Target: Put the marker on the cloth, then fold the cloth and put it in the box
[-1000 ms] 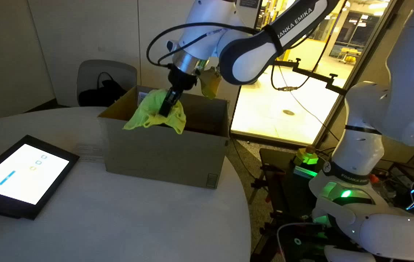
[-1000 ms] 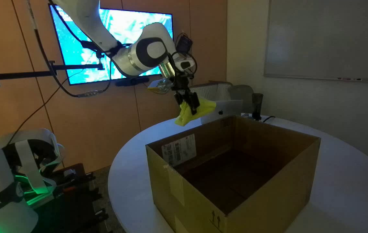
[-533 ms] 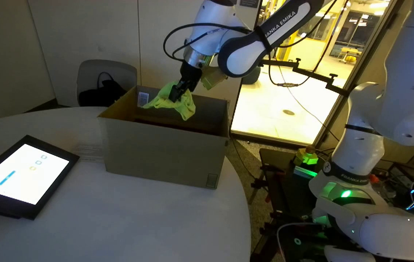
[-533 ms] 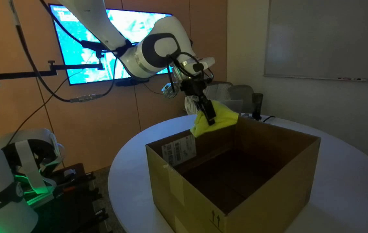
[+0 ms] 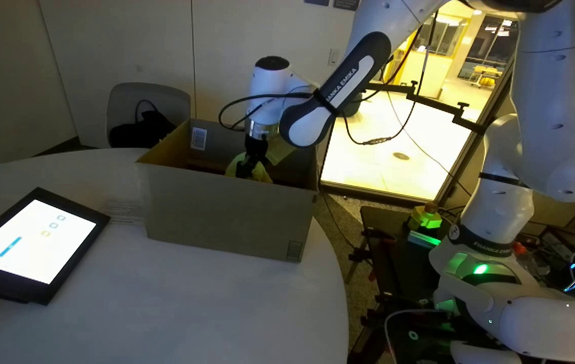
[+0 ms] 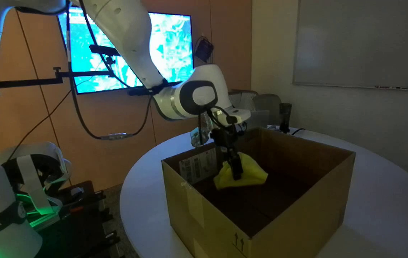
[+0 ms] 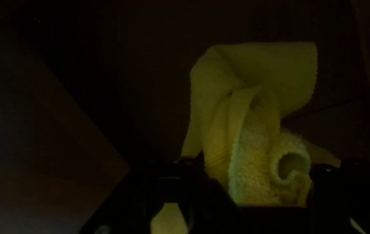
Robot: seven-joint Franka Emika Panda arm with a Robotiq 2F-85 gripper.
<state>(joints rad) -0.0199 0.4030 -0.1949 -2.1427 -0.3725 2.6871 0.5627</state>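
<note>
In both exterior views the gripper [image 6: 236, 172] reaches down inside the brown cardboard box [image 5: 227, 217], shut on the yellow-green cloth [image 6: 253, 173]. The bunched cloth lies below the rim, near the wall with the white label; whether it touches the floor of the box I cannot tell. In the dark wrist view, folds of the cloth [image 7: 217, 107] rise between the two fingers, and one edge curls near the right finger [image 7: 334, 182]. In an exterior view the near box wall cuts off the lower part of the cloth [image 5: 263, 175]. The marker is hidden from every view.
The box stands on a round white table [image 5: 191, 313]. A black-framed tablet [image 5: 35, 237] lies beside it. Behind the box are a laptop [image 6: 259, 118] and a dark cup [image 6: 285, 116]. A chair [image 5: 148, 111] with a black bag stands behind the table.
The gripper, holding the cloth, has gone from beyond the box's label side to over its opening, then down inside it. The box and tablet have stayed in place.
</note>
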